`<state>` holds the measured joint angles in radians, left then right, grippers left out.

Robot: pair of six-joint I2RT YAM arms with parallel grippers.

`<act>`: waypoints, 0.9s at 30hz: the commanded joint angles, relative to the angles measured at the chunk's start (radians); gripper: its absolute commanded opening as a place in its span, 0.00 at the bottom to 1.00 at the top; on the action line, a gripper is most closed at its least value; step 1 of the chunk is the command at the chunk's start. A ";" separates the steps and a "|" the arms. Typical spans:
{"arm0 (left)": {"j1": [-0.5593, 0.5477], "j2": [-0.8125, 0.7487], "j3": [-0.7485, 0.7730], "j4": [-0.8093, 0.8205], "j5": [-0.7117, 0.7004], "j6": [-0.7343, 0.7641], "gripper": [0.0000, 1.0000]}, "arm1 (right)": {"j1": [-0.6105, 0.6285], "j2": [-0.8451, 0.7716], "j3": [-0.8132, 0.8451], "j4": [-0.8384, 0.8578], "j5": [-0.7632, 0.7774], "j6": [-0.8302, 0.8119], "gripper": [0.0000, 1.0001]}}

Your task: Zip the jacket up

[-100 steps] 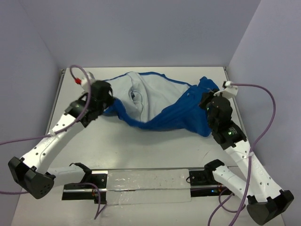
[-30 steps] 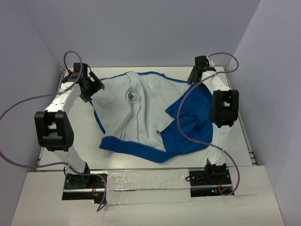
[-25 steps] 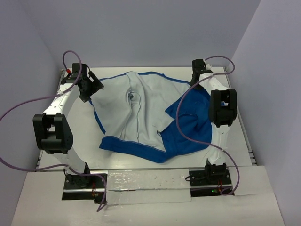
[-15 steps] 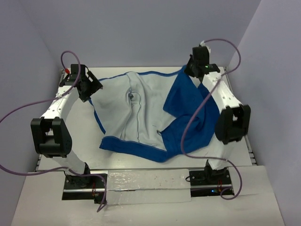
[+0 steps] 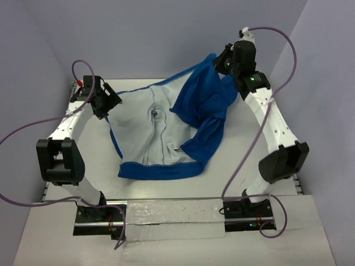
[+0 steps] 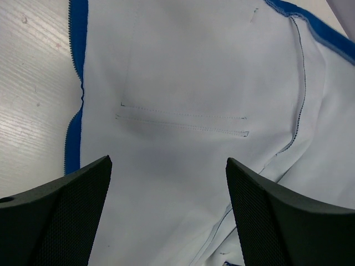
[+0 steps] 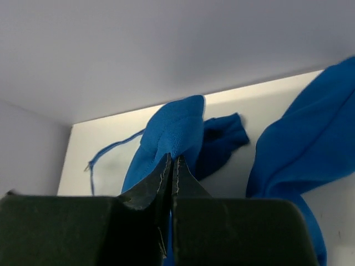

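The royal-blue jacket [image 5: 161,169] lies open on the table, its pale lining [image 5: 147,127] facing up. My right gripper [image 5: 220,62] is shut on a fold of the blue right side and holds it high near the back wall, so the cloth hangs in a drape [image 5: 202,105]. In the right wrist view the jaws [image 7: 172,160] are pressed together on blue fabric [image 7: 173,124]. My left gripper [image 5: 106,105] hovers open over the jacket's left front. Its fingers [image 6: 72,216] straddle bare lining [image 6: 183,83], with the blue zipper edge [image 6: 76,61] to the left.
White table [image 5: 244,155] boxed in by lilac walls at back and sides. Purple cables [image 5: 33,124] loop from both arms. A black rail with a clear strip [image 5: 172,213] runs along the near edge between the arm bases.
The right gripper shut on the jacket's blue right side, then rose and swung back and left, dragging that side off the table toward the middle. The left gripper opened wide and moved lower.
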<state>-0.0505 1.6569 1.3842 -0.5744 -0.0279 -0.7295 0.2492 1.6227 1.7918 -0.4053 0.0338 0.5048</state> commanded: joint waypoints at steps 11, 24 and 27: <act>0.000 -0.013 0.005 -0.007 0.014 -0.005 0.92 | 0.021 0.352 0.284 -0.162 0.182 -0.142 0.98; -0.002 -0.048 -0.080 0.002 0.039 -0.030 0.92 | 0.294 0.477 0.238 -0.253 0.177 -0.270 0.78; -0.002 -0.065 -0.083 -0.005 0.034 -0.022 0.93 | 0.294 0.537 0.248 -0.276 0.113 -0.245 0.79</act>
<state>-0.0505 1.6538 1.2827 -0.5800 0.0078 -0.7578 0.5870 2.0922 2.0232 -0.6460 0.2036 0.2383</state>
